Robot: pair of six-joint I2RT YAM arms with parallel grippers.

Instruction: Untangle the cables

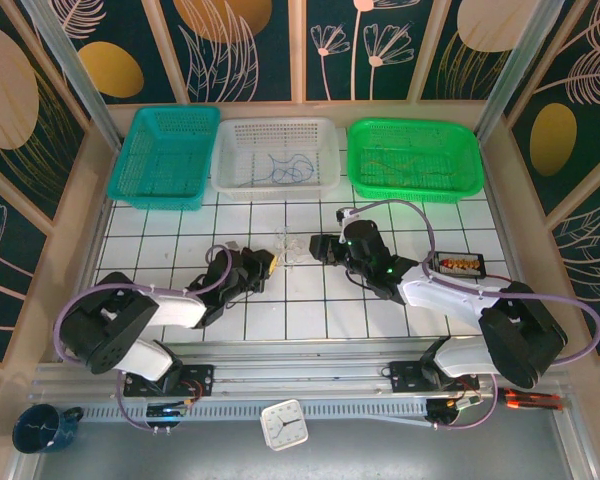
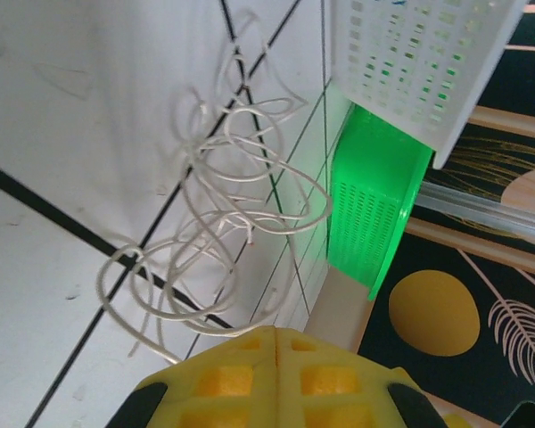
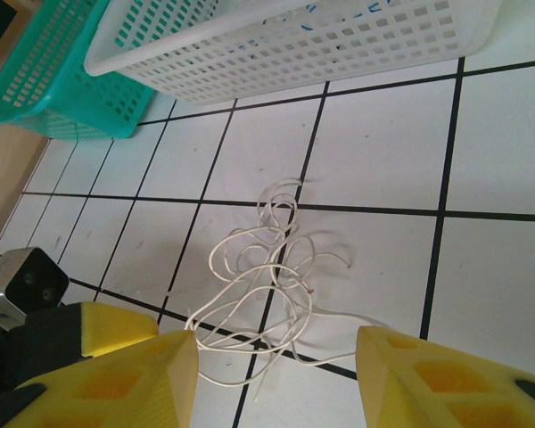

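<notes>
A tangle of thin whitish cables (image 1: pixel 285 245) (image 2: pixel 223 205) (image 3: pixel 276 267) lies on the white tiled table between my two grippers. My left gripper (image 1: pixel 266 265) (image 2: pixel 276 332) sits at the tangle's left edge. Its yellow pads (image 2: pixel 241 379) are pressed together. My right gripper (image 1: pixel 318 248) (image 3: pixel 276 343) is open just right of the tangle, with its two yellow fingers (image 3: pixel 152 374) standing wide on either side of the loops' near end, nothing between them. A blue cable (image 1: pixel 280 172) lies in the white basket, and yellowish cables (image 1: pixel 400 160) lie in the green basket.
Three baskets line the back edge: teal (image 1: pixel 165 155), white (image 1: pixel 275 150) and green (image 1: pixel 412 180). A small black device (image 1: pixel 458 264) lies behind the right arm. In front of the arm bases are a clock (image 1: pixel 283 424) and a dark mug (image 1: pixel 40 428).
</notes>
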